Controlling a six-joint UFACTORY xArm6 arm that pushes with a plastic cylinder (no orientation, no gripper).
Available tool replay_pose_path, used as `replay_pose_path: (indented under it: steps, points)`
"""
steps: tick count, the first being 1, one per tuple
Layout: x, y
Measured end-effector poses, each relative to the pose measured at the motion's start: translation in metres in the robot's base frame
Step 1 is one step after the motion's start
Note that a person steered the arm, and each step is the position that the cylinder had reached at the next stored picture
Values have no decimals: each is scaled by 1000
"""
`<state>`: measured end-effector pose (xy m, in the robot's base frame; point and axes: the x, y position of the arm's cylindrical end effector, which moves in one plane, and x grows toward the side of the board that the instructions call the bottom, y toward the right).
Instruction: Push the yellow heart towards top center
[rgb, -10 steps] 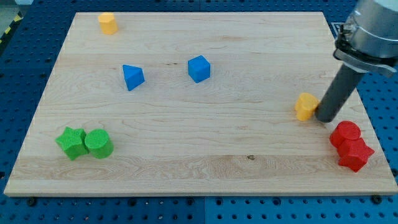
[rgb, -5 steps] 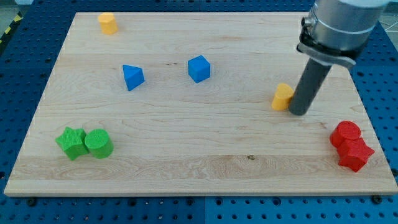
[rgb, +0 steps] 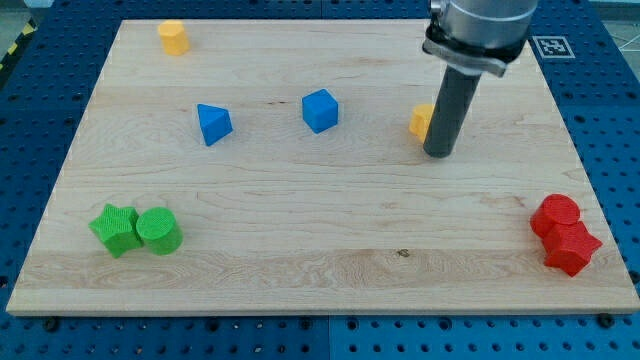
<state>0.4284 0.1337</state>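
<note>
The yellow heart (rgb: 421, 120) lies on the wooden board (rgb: 320, 230), right of centre in the upper half, partly hidden behind my rod. My tip (rgb: 438, 153) rests on the board just right of and below the heart, touching or almost touching it. The rod rises from the tip toward the view's top, where the arm's grey body shows.
A blue cube (rgb: 320, 110) and a blue triangle block (rgb: 213, 124) lie left of the heart. A yellow block (rgb: 173, 37) sits at the top left. A green star (rgb: 115, 229) and green cylinder (rgb: 158, 231) sit at bottom left. Two red blocks (rgb: 565, 235) sit at bottom right.
My tip has slid up and to the view's left, and the yellow heart has moved the same way ahead of it. The other blocks have not moved.
</note>
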Motion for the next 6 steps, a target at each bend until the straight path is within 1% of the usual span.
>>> replay_pose_path:
  steps: [2, 3, 4, 5, 6]
  points:
    - [-84, 6]
    - [-87, 6]
    - [-81, 8]
    - [-83, -19]
    - [-97, -70]
